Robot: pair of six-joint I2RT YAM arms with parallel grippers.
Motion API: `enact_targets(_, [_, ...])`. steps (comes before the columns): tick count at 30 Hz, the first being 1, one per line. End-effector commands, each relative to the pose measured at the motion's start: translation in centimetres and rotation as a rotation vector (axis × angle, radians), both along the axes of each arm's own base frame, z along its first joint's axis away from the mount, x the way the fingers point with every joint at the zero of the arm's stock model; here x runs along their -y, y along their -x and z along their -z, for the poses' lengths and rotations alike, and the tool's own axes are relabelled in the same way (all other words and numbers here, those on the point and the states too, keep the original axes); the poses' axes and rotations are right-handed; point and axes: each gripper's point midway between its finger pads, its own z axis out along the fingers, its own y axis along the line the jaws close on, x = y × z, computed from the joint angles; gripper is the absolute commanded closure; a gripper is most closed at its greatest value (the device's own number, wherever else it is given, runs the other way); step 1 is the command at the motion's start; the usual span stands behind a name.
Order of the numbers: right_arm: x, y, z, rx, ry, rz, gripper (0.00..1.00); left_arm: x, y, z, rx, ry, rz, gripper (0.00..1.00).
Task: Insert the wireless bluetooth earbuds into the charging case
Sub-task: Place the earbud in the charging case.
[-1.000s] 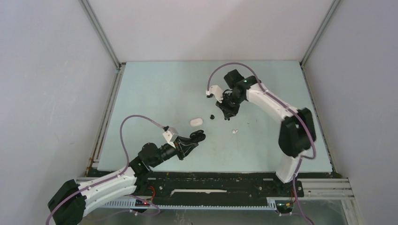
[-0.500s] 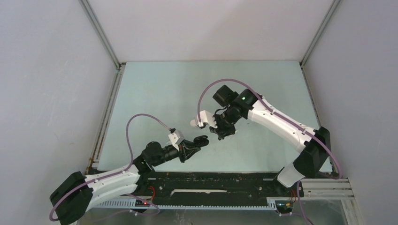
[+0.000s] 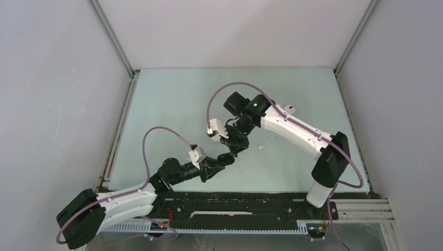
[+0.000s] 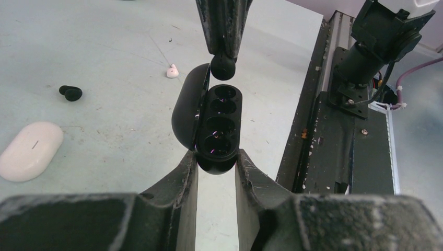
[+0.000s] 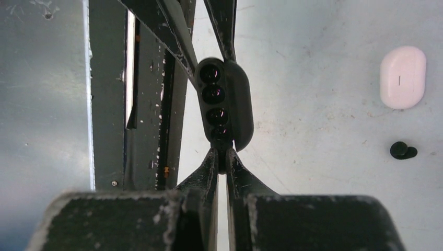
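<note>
A black earbud (image 4: 223,67) sat pinched in the right gripper (image 5: 221,156), just by the far end of the open black case (image 4: 218,123). The left gripper (image 4: 217,167) squeezed that case. A second black earbud (image 4: 70,93), a white earbud (image 4: 172,70) and a white case (image 4: 30,150) lay on the table (image 4: 115,42).

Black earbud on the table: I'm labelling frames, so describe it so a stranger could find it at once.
On the table, find the white case. The black earbud lies loose just beside it; the other black one is pinched in the right gripper, and the other loose earbud is white.
</note>
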Motion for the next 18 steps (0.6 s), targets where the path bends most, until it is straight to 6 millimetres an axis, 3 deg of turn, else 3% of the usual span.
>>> enact_targets(1, [-1.4, 0.8, -1.5, -0.037, -0.040, -0.010, 1.00, 0.5, 0.5, -0.9, 0.060, 0.019, 0.042, 1.00])
enact_targets(12, [-1.9, 2.2, -0.8, -0.050, -0.013, -0.052, 1.00, 0.3, 0.6, -1.3, 0.074, 0.034, 0.035, 1.00])
enact_targets(18, [-2.0, 1.9, -0.2, 0.000, 0.000, -0.043, 1.00, 0.3, 0.9, -1.6, 0.080, 0.048, 0.047, 1.00])
